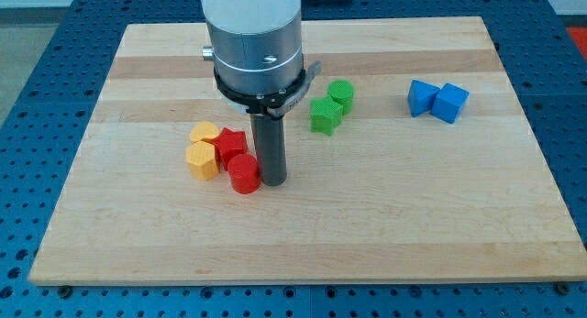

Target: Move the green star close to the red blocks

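The green star (325, 115) lies right of the board's middle, touching a green cylinder (341, 94) just above and to its right. Two red blocks sit left of centre: a red star-like block (230, 145) and a red cylinder (244, 174) below it. My tip (271, 180) rests on the board right beside the red cylinder, on its right side, apparently touching it. The green star is about a block's width up and to the right of the rod.
Two yellow blocks (203, 159) (204, 133) sit against the red blocks on their left. Two blue blocks (422, 97) (450, 103) lie together at the view's upper right. The wooden board (385, 235) rests on a blue table.
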{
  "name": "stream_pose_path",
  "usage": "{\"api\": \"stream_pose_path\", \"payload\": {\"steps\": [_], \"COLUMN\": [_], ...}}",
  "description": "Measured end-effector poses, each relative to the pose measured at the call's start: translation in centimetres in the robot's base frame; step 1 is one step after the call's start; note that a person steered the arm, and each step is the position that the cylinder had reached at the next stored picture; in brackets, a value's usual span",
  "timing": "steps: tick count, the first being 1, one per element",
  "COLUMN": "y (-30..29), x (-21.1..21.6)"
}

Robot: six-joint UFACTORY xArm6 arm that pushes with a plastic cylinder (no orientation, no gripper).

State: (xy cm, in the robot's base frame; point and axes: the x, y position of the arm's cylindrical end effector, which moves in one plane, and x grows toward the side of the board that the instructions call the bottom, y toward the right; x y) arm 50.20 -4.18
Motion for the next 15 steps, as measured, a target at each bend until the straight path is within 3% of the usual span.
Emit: {"api": "stream_pose_path", "payload": {"steps": [4,7,11,15], "y": [-2.5,7.7,13.2,4.9], "x": [0.0,-1.4,-9.4,-10.6]}}
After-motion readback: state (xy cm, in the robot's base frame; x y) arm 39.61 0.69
